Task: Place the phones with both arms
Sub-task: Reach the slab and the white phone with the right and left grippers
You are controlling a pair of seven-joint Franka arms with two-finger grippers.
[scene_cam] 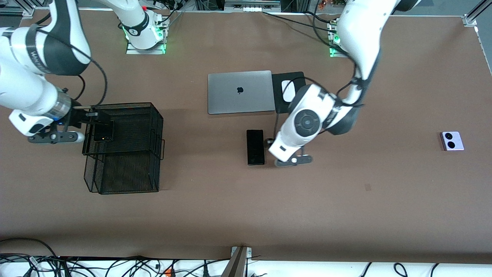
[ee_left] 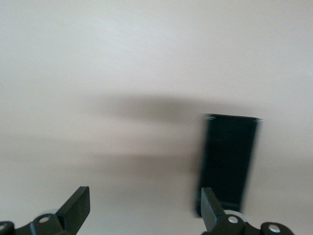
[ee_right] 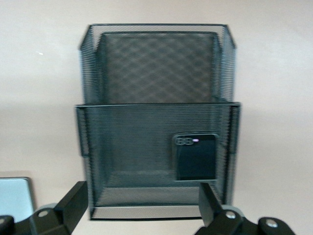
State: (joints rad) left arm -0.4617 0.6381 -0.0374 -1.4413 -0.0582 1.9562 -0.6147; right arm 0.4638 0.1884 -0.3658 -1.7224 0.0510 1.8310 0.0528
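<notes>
Front view: two phones lie out on the brown counter (scene_cam: 230,215), and a third sits in a mesh tray.

The black wire-mesh tray (scene_cam: 127,148), a two-tier rectangular basket, serves as the landmark at the right arm's end of the counter. The small squarish black flip phone (scene_cam: 103,130) lies flat in its upper tier, glossy against the woven mesh. The right hand (ee_right: 142,205) hovers over that tier's edge, its fingers spread and holding nothing. Well away from the tray toward the left arm's end, the long slim black slab (scene_cam: 255,147) lies flat, just nearer the camera than the matte grey laptop (scene_cam: 240,92). The left hand (ee_left: 144,208) hangs beside the slab, fingers spread. Farthest from the tray lies the squarish lilac-white phone (scene_cam: 452,141) with two round black lenses.
</notes>
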